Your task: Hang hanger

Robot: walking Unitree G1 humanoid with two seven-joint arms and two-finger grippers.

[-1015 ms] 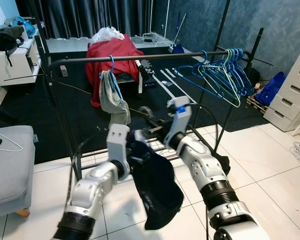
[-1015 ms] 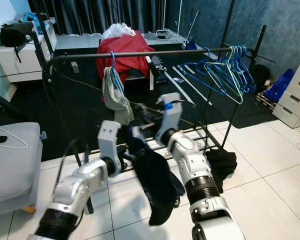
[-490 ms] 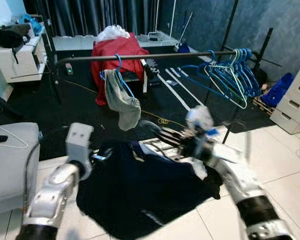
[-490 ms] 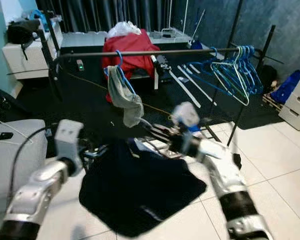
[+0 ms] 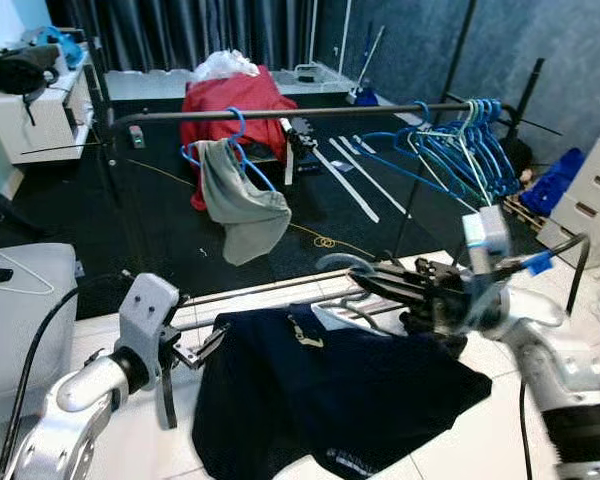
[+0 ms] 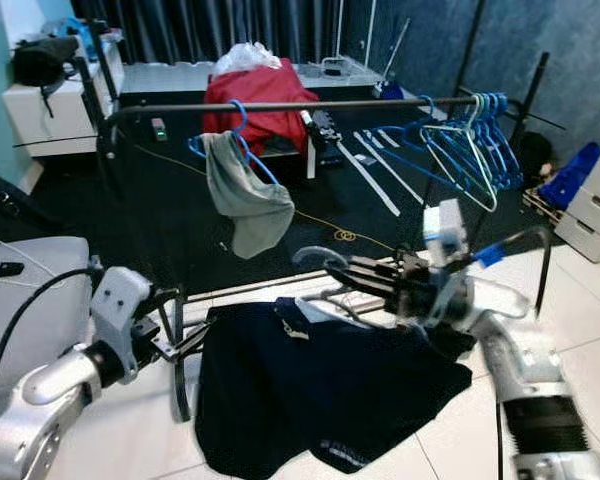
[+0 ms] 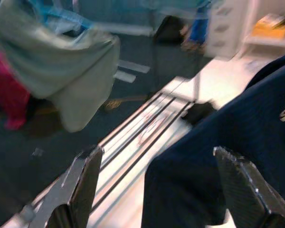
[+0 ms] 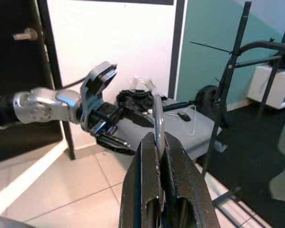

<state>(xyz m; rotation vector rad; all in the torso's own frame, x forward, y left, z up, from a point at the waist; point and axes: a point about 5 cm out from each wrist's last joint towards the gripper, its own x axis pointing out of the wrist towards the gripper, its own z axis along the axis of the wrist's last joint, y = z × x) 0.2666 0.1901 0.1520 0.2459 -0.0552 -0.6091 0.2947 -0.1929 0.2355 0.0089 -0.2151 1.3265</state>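
Head cameras: my right gripper [image 5: 380, 283] reaches across in front of me, fingers pinched together on the grey hanger [image 5: 342, 268] just below its hook. A dark navy garment [image 5: 330, 385] hangs from that hanger and spreads wide beneath it, above the white tile floor [image 5: 540, 300]. My left gripper [image 5: 185, 360] sits low on my left, just beside the garment's edge; its fingers are spread apart with nothing between them. Behind stands the black clothes rail [image 5: 300, 113]: one blue hanger with a grey cloth [image 5: 242, 210] on its left part, a cluster of bare blue hangers [image 5: 460, 140] at its right end. A red-covered heap [image 5: 230, 100] lies on the dark carpet further back.

Left wrist camera: both black fingers [image 7: 80, 190] stand wide apart. The navy garment fills the space near one finger; blur leaves it unclear whether it touches.

Right wrist camera: my fingers [image 8: 149, 190] are closed tight on the hanger's metal neck [image 8: 157, 123], hook rising above them. The left gripper shows beyond.
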